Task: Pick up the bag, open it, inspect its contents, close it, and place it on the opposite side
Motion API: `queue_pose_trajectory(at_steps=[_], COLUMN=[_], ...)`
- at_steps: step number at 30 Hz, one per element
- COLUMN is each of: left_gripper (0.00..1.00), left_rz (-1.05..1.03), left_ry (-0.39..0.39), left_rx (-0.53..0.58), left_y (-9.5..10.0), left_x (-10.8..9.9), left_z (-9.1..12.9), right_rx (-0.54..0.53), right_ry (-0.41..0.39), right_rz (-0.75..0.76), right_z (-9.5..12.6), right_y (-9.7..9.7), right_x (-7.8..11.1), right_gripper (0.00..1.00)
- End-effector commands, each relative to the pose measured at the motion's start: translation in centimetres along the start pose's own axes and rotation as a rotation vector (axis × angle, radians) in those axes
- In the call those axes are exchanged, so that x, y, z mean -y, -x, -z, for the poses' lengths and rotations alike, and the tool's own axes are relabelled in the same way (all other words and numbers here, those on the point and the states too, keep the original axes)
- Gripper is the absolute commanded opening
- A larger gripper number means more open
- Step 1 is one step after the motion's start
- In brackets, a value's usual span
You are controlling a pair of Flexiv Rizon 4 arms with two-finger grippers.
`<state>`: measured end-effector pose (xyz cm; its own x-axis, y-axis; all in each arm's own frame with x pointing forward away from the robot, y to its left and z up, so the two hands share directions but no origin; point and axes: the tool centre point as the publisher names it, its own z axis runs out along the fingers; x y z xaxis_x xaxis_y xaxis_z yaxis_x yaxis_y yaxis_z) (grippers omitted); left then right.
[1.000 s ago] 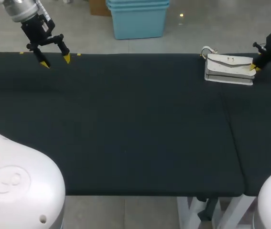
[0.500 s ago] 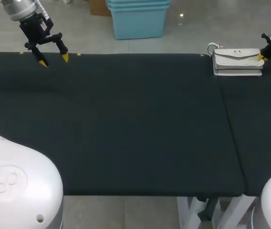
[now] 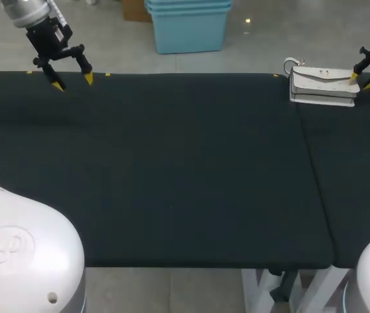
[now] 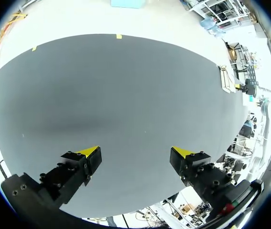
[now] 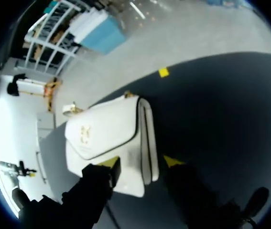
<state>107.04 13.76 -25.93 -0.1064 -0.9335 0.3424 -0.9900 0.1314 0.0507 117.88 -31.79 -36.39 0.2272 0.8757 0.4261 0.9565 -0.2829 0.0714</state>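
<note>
Lying flat on the black table [image 3: 171, 169], the white flap handbag [image 3: 322, 83] has one short end between the fingers of the right gripper [image 3: 361, 80]. The rest of its body extends ahead of the gripper, with the gold clasp [image 5: 84, 132] facing up and the handle [image 5: 73, 109] at the end farthest from the fingers. The right gripper's fingers are spread. One yellow tip rests against the flap, and a narrow strip of table shows between the other tip and the handbag's edge. A yellow tape mark [image 5: 163, 72] lies on the table ahead of this gripper, beyond the handbag. The left gripper [image 3: 71, 81] hangs well apart from the handbag, fingers spread wide with only bare table surface between them. Two further tape marks [image 4: 118, 36] sit ahead of it at the table edge.
</note>
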Motion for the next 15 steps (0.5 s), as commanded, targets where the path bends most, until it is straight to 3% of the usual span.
queue_pose_trajectory(at_steps=[1, 8, 15], left_gripper=[1.0, 1.0, 1.0], left_rz=[-0.002, -0.01, 0.006], left_ry=[-0.007, -0.016, -0.031], left_rx=[0.005, 0.024, 0.06], left_y=[-0.1, -0.4, -0.3], left_x=[-0.3, -1.1, -1.7], left_z=[0.4, 1.1, 2.0], right_rx=[0.057, 0.172, 0.296], right_ry=[-0.04, 0.071, 0.173], right_rz=[0.007, 0.064, 0.108], right_z=[2.4, 5.7, 7.9], right_y=[-1.1, -2.3, -4.0], right_x=[0.0, 1.8, 4.9], right_gripper=[1.0, 1.0, 1.0])
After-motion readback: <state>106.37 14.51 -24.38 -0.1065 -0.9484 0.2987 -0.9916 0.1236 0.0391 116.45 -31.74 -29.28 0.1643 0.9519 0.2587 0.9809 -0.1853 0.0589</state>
